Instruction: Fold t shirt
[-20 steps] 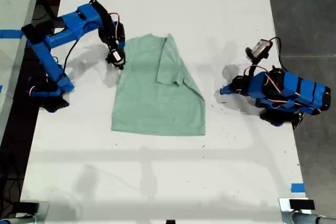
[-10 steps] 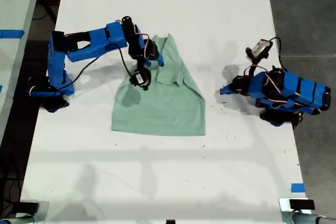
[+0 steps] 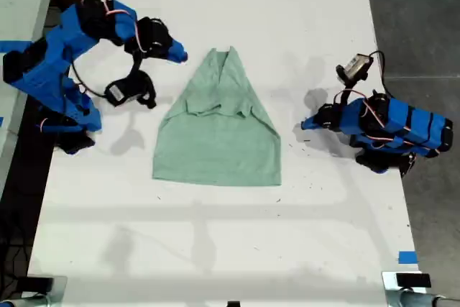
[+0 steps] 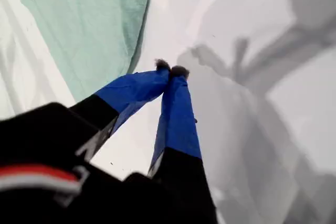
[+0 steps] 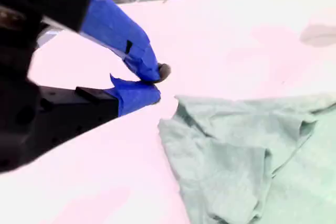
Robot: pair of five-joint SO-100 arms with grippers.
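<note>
White bench (image 3: 215, 249) runs the length of the room, with a blue arm at each side of it in the exterior view.

At the exterior view's left, the arm is lifted off the bench and bent over at the elbow. The second pincer (image 3: 178, 55) hangs just beside the top of the shirt (image 3: 215, 141), apart from the cloth. In the second wrist view its 2 blue jaws (image 5: 156, 83) stand only slightly parted, with a thin gap at the tips and nothing between them. The shirt's rumpled top (image 5: 236, 145) lies just past them.

Between the arms the mint-green shirt rests on the bench. Its 2 sleeves are turned inward over the chest, so the upper half narrows to a point at the collar. The folded sleeves make a creased ridge across the middle. The hem is straight and wide, toward the bottom of the exterior view.

At the exterior view's right, the other arm is folded low on the bench. The first pincer (image 3: 305, 124) points at the shirt's side edge, near it but not touching. A small camera (image 3: 356, 67) rides above that arm. In the first wrist view the jaws (image 4: 170, 69) are pressed together, tips meeting, empty. They sit over bare bench crossed by grey shadows, with the shirt's edge (image 4: 89, 24) off to one side.

A bit of blue tape (image 3: 407, 257) sticks to the bench edge at the exterior view's lower right.
</note>
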